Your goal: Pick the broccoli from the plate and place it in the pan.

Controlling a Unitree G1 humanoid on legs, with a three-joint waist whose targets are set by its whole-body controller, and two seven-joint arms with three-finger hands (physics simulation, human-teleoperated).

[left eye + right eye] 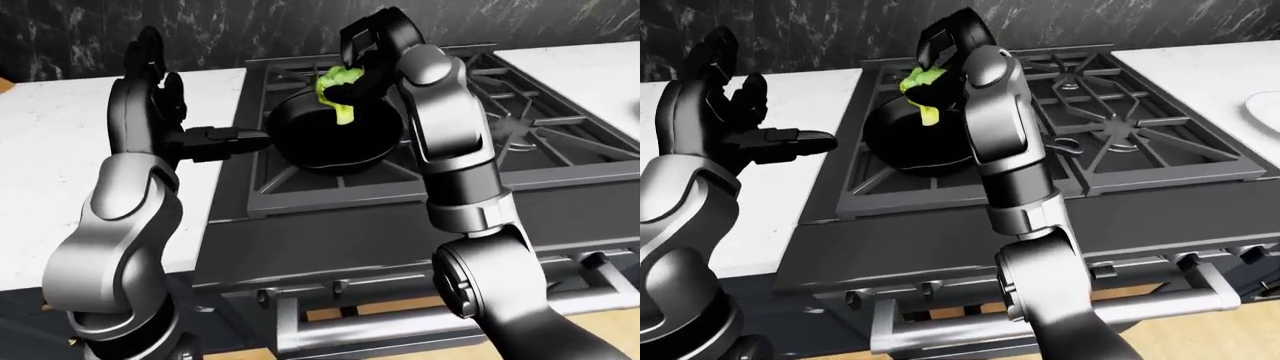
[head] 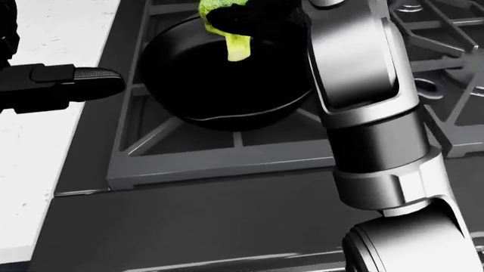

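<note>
Your right hand (image 1: 362,71) is closed around the broccoli (image 1: 338,82), fingers wrapped over the green head while the pale stalk hangs down out of the grip. It holds the broccoli above the pan (image 2: 227,85), over the part of the pan farthest from you, and the stalk tip does not touch the pan floor as far as you can see in the head view. The pan sits on the stove's (image 1: 1040,172) left burner grate, near the stove's left edge, with its handle running toward the middle of the stove, mostly hidden behind your right forearm. Your left hand (image 1: 735,124) is open and holds nothing: palm raised, fingers spread, one finger (image 2: 83,82) stretched out level toward the pan's left rim but apart from it, above the edge where the white worktop (image 1: 60,150) meets the stove. At the far right edge of the right-eye view, a white plate (image 1: 1265,109) rim shows on the worktop on the stove's right side
</note>
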